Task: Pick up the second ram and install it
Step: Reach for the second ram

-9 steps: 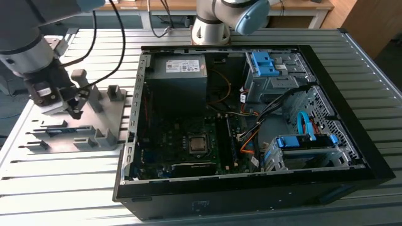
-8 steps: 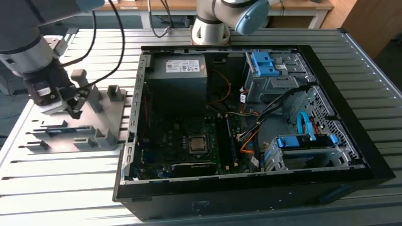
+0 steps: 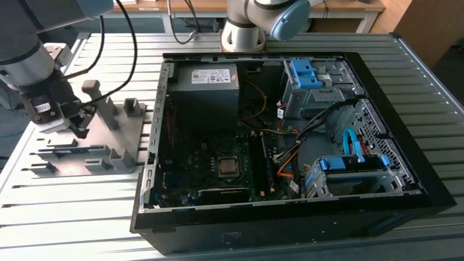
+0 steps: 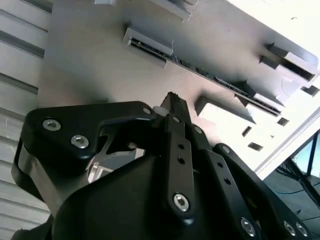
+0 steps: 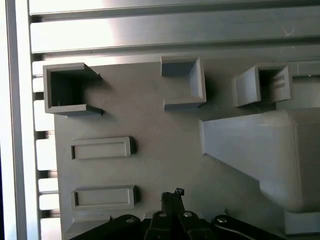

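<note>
Just beyond the jaw tips, the second ram [image 4: 210,75] stands on edge in its slot on the grey fixture [image 4: 90,65], untouched. Your gripper [image 4: 171,99] hangs over the fixture plate, jaws pressed together on nothing. The open computer case [image 3: 290,136] lies well off to one side. Judgement: pick-up not begun, so grasping, carrying and seating all remain.

Left of frame, pincer [image 3: 78,130] low among upright posts [image 3: 94,92] of the grey fixture [image 3: 108,138], bare table [image 3: 73,217] strip open at lower left, computer case [image 3: 154,136] wall blocking the centre
</note>
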`<state>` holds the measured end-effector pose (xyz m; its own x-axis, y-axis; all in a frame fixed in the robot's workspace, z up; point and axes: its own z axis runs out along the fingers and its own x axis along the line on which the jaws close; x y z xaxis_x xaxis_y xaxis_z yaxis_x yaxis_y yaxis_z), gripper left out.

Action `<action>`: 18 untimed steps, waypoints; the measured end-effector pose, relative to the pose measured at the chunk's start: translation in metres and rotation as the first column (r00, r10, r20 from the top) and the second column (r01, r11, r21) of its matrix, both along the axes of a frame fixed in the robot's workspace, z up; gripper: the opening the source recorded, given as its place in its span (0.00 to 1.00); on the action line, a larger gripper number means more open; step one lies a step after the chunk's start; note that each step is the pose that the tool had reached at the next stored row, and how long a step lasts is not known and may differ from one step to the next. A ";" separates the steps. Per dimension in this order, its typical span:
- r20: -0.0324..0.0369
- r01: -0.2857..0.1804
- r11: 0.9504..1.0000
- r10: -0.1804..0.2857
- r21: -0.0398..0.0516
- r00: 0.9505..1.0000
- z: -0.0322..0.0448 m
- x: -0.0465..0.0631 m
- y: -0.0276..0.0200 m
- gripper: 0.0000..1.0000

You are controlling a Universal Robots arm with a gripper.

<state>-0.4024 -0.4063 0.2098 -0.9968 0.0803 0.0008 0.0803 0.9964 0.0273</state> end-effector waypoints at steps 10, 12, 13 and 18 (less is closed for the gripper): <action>0.000 0.000 1.000 0.000 0.000 1.000 0.0177 0.000 0.0000 0.10; 0.000 0.000 1.000 0.000 0.000 1.000 0.0180 0.000 0.0000 0.10; 0.000 0.000 1.000 0.000 0.000 1.000 0.0180 0.000 0.0000 0.10; 0.000 0.000 1.000 0.000 0.000 1.000 0.0181 0.000 -0.0055 0.10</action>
